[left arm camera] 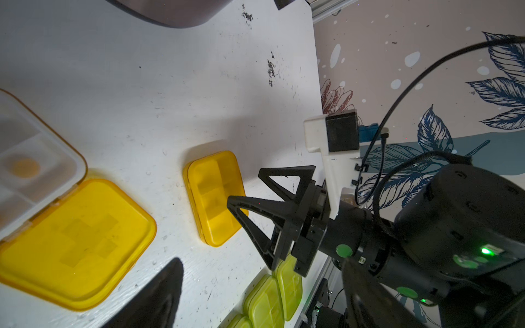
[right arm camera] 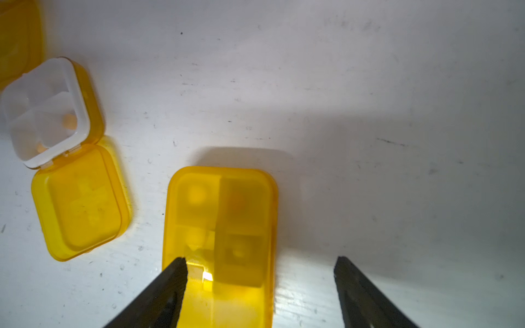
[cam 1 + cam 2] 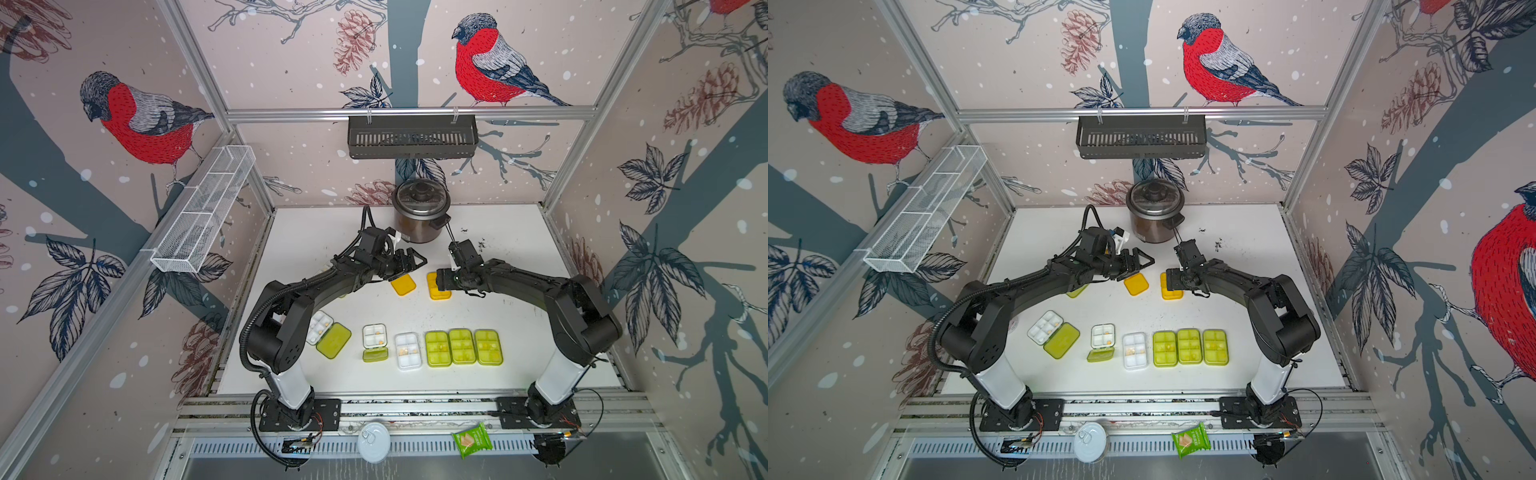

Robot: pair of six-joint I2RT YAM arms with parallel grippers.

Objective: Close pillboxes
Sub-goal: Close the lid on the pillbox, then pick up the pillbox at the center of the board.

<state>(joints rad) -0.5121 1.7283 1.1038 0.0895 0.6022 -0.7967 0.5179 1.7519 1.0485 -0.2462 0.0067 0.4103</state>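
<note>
My right gripper is open low over a shut orange-yellow pillbox; one fingertip is over its lid, the other over bare table. This shows in both top views. Beside it lies an open orange pillbox, white tray up, lid flat. My left gripper hovers open above that one; both of its fingers show in its wrist view. Near the front stand two open lime-lidded pillboxes, a white one and three shut lime ones.
A slow cooker stands at the back of the white table. A round can lid and a green snack packet lie on the front rail. A black basket and a white wire basket hang on the walls.
</note>
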